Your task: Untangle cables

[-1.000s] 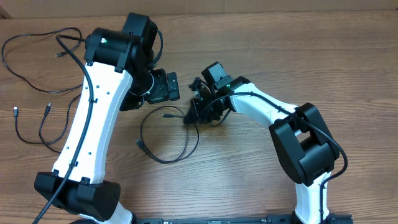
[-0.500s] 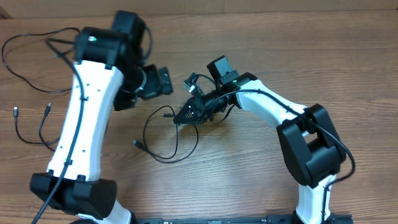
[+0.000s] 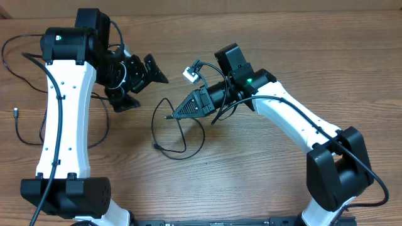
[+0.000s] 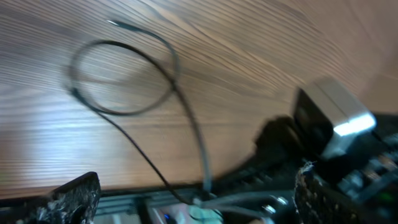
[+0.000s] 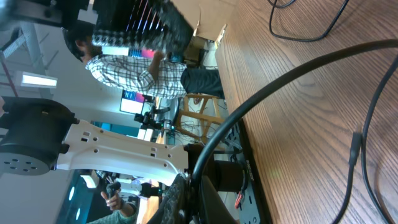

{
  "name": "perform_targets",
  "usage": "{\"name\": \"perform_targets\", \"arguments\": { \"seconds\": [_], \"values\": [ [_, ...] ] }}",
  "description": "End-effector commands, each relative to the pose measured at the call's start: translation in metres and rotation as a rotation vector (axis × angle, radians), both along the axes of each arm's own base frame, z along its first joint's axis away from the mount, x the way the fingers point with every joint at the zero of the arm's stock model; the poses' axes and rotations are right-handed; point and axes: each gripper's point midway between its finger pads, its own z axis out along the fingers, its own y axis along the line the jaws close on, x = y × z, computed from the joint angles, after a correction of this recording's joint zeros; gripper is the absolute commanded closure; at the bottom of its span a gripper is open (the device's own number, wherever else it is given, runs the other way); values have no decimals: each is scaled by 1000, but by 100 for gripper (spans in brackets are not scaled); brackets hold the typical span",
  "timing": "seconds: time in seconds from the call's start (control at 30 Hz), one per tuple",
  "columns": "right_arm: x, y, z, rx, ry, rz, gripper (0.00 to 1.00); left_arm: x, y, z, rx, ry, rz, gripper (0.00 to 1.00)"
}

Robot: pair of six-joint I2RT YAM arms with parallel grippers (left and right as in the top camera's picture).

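Observation:
One thin black cable [image 3: 154, 129] lies in a loose loop on the table's middle. My right gripper [image 3: 177, 113] is shut on a strand of it, just above the loop; the right wrist view shows the strand [image 5: 292, 74] pinched between the shut fingers [image 5: 194, 186]. My left gripper [image 3: 143, 88] is open and empty, left of the loop and apart from it. In the left wrist view the loop [image 4: 118, 78] lies beyond the spread fingers [image 4: 199, 199]. Two more black cables lie at the far left [image 3: 12, 72] [image 3: 20, 135], partly hidden by the left arm.
The wooden table [image 3: 264, 182] stretches out to the right and front. The right arm's camera and body [image 4: 329, 118] show at the right in the left wrist view. A person and equipment show beyond the table edge in the right wrist view.
My left gripper has turned nearly in place, jaws open. My right gripper has turned to point left, holding the cable; the loop has shifted slightly right.

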Motion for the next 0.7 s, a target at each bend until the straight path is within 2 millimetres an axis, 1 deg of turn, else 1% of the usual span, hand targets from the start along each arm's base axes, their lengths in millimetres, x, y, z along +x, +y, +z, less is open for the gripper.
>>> {"name": "perform_targets", "arguments": {
  "seconds": [0.0,0.1,0.27,0.33,0.4,0.5,0.57,0.67],
  "values": [
    [-3,0,27,59,-65,18,96,-3,-23,15,-147,14,-16,0],
    [-6,0,37,105,-79,43,96,-3,-26,15,-155,27,-4,0],
    [-1,3,51,127,-88,30,96,-4,-26,15,-157,41,14,0],
    [1,4,64,148,-108,23,96,-5,-26,15,-154,49,14,5],
    [1,4,74,166,-130,19,96,-5,-24,14,-146,51,15,7],
    [4,4,84,175,-154,-1,96,-5,-24,13,-140,50,16,10],
    [6,4,87,168,-173,-24,96,-6,-23,12,-132,54,16,12],
    [11,4,81,137,-161,-58,96,-6,-14,5,-68,54,26,12]
  ]
}}
